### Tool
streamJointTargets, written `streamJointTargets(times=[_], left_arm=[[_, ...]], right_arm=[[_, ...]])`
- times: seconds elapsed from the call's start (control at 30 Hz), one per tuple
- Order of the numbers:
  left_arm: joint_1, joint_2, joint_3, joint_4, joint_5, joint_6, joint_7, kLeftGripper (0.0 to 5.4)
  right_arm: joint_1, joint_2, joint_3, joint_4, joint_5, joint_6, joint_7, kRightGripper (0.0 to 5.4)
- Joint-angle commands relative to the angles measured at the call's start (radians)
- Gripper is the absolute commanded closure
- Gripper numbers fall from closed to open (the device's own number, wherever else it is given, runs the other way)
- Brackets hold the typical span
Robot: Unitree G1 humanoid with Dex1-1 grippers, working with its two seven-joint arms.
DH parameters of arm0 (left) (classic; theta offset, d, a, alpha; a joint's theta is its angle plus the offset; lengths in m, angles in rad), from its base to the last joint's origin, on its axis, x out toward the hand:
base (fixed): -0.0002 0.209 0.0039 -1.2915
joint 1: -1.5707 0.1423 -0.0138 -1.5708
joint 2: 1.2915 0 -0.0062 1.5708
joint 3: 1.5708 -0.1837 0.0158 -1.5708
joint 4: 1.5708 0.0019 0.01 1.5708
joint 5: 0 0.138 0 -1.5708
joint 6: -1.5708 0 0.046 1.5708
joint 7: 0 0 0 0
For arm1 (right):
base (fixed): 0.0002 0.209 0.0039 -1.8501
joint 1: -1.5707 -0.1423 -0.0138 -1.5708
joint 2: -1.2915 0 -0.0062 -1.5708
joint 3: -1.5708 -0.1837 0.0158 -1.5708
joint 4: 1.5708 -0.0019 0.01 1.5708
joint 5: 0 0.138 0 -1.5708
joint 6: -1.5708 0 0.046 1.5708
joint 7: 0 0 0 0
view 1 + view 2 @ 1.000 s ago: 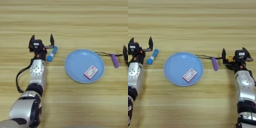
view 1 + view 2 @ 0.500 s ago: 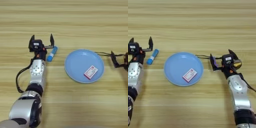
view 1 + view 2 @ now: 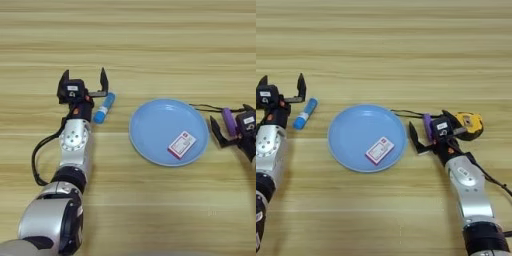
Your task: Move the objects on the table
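Between my two arms a blue plate is sitting on the table, carrying a small card. My right gripper is straddling the purple stick, fingers spread; the tape measure is lying just to the right. My left gripper is resting released beside a blue tube.

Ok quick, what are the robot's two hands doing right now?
Left gripper: open, holding nothing, beside the blue tube.
Right gripper: open around the purple stick, not shut on it.
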Motion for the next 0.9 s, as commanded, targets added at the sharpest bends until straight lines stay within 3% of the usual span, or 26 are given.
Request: streamJointTargets(times=[0.03,0.27,0.43,0.9], left_arm=[[-0.009,0.001,-0.005,0.005,0.008,0.002,0.001,0.00],[-0.009,0.003,-0.004,0.006,0.007,0.002,-0.001,0.00],[-0.010,0.003,-0.004,0.007,0.008,0.004,0.000,0.00],[-0.014,0.001,-0.005,0.014,0.010,0.004,0.003,0.00]], right_arm=[[-0.016,0.012,-0.003,0.043,0.021,0.032,0.022,0.02],[-0.041,0.022,-0.022,0.111,0.062,0.060,0.044,0.02],[-0.051,0.035,-0.042,0.135,0.123,0.150,0.081,0.75],[-0.040,0.035,-0.035,0.089,0.126,0.190,0.092,2.50]])
